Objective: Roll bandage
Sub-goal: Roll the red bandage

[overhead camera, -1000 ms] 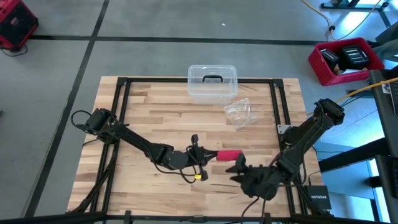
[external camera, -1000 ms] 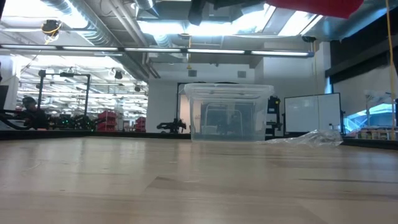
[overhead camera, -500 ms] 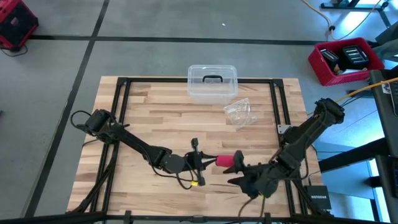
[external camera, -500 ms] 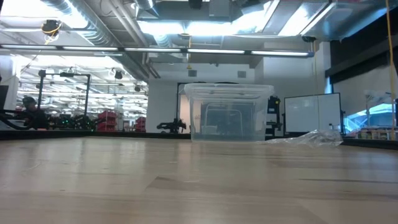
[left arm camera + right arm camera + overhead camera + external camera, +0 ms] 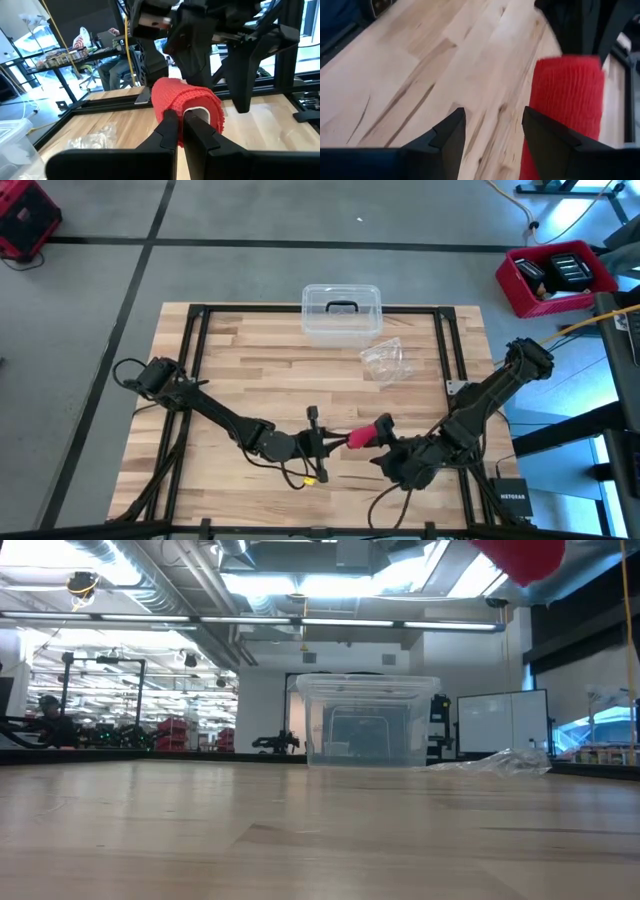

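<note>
Your left pincer (image 5: 180, 122) is clamped tight on the end of the bandage (image 5: 364, 435), holding the red roll above the near middle of the worktop (image 5: 250, 370) so it can be wound. Your right pincer (image 5: 492, 127) stands wide, just beside the roll and gripping nothing, placed to steady it.

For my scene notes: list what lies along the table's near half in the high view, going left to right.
Left gripper, shut on the bandage → bandage, a red roll → right gripper, open beside it.
</note>
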Robot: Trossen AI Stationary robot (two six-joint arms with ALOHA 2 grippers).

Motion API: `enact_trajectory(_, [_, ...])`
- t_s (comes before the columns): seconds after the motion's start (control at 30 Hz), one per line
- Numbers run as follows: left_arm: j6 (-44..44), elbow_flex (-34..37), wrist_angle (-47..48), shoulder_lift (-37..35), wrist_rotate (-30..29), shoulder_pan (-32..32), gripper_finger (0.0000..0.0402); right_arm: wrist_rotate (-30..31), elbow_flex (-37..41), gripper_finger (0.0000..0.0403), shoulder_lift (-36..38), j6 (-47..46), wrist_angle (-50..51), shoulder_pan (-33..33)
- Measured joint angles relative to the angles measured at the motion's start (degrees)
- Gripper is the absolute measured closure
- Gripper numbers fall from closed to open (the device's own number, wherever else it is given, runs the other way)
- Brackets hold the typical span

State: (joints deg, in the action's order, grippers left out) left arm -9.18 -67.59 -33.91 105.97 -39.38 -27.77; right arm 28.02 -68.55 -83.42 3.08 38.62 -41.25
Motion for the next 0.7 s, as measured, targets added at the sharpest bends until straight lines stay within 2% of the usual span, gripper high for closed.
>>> enact_trajectory(0.2, [0.16, 0.00, -0.24, 0.00, 0.30, -0.04, 0.0396, -0.65, 0.02, 0.0205, 0.00, -2.95, 4.52, 0.00])
enact_trajectory(0.5, [0.97, -0.02, -0.26, -0.02, 0.55, -0.04, 0.0396, -3.23, 0.09, 0.0205, -0.02, -1.30, -2.55, -0.02])
enact_trajectory(0.7, [0.91, -0.02, -0.09, -0.02, 0.55, -0.04, 0.0396, -2.69, 0.09, 0.0205, -0.02, -3.35, 1.32, 0.04])
